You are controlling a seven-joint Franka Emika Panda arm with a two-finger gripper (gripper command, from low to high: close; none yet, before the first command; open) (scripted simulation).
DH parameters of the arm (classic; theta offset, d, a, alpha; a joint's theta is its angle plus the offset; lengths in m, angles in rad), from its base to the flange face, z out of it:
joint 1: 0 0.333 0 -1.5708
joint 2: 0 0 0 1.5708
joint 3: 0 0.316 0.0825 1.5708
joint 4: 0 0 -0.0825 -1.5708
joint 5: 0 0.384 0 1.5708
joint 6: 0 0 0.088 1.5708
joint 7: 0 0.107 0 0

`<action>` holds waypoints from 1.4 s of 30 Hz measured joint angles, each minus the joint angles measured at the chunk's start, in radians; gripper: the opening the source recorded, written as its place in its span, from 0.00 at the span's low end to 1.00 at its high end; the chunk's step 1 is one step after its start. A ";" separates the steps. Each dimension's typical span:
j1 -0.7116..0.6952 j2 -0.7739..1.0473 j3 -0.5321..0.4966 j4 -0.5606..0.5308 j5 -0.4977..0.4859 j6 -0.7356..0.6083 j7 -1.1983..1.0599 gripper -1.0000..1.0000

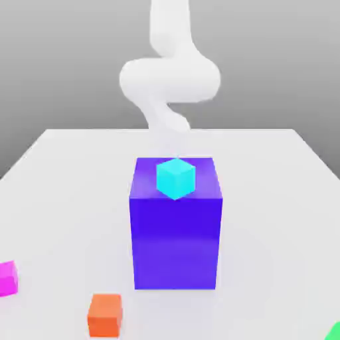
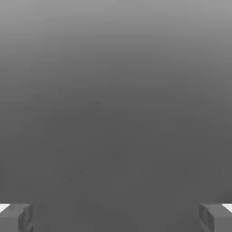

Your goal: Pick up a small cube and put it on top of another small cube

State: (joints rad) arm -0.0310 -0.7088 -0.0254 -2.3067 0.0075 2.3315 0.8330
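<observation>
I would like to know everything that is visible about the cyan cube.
The cyan cube is small, with plain, smooth-looking faces and no separate parts. Its top is brightest. It looks whole. It sits on top of the big blue-violet block, turned so that one upright edge points toward the exterior view's camera. Besides the block, nothing can be clearly seen touching it.

No readable text, labels or numbers on anything.
</observation>
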 joint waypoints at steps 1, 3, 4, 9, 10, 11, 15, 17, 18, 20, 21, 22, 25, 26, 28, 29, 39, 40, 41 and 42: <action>-0.013 0.039 -0.011 -0.003 0.003 0.014 0.014 0.50; -0.040 0.114 -0.032 -0.008 0.012 0.039 0.040 0.50; -0.052 0.150 -0.043 -0.011 0.015 0.052 0.052 0.50; -0.110 0.331 -0.101 -0.024 0.037 0.115 0.113 0.50; -0.122 0.367 -0.113 -0.027 0.042 0.128 0.125 0.50; -0.133 0.403 -0.125 -0.030 0.048 0.140 0.136 0.50; -0.177 0.549 -0.174 -0.040 0.075 0.190 0.177 0.50; -0.207 0.622 -0.199 -0.046 0.092 0.215 0.195 0.50; -0.225 0.658 -0.209 -0.048 0.102 0.227 0.204 0.50; -0.269 0.732 -0.223 -0.053 0.122 0.252 0.220 0.50; -0.282 0.769 -0.228 -0.056 0.132 0.264 0.228 0.50; -0.293 0.805 -0.234 -0.058 0.142 0.276 0.236 0.50; -0.327 0.916 -0.257 -0.066 0.175 0.312 0.257 0.50; -0.340 0.953 -0.265 -0.068 0.186 0.324 0.265 0.50; -0.368 1.028 -0.270 -0.068 0.214 0.354 0.269 0.50; -0.382 1.064 -0.259 -0.063 0.232 0.377 0.260 0.50; -0.445 1.208 -0.185 -0.031 0.307 0.482 0.209 0.00; -0.440 1.196 -0.192 -0.034 0.300 0.473 0.214 0.00; -0.430 1.172 -0.205 -0.040 0.286 0.454 0.224 0.00; -0.418 1.141 -0.221 -0.047 0.269 0.432 0.237 0.00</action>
State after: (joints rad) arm -0.4494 0.4325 -0.2461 -2.3541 0.2763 2.7632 1.0703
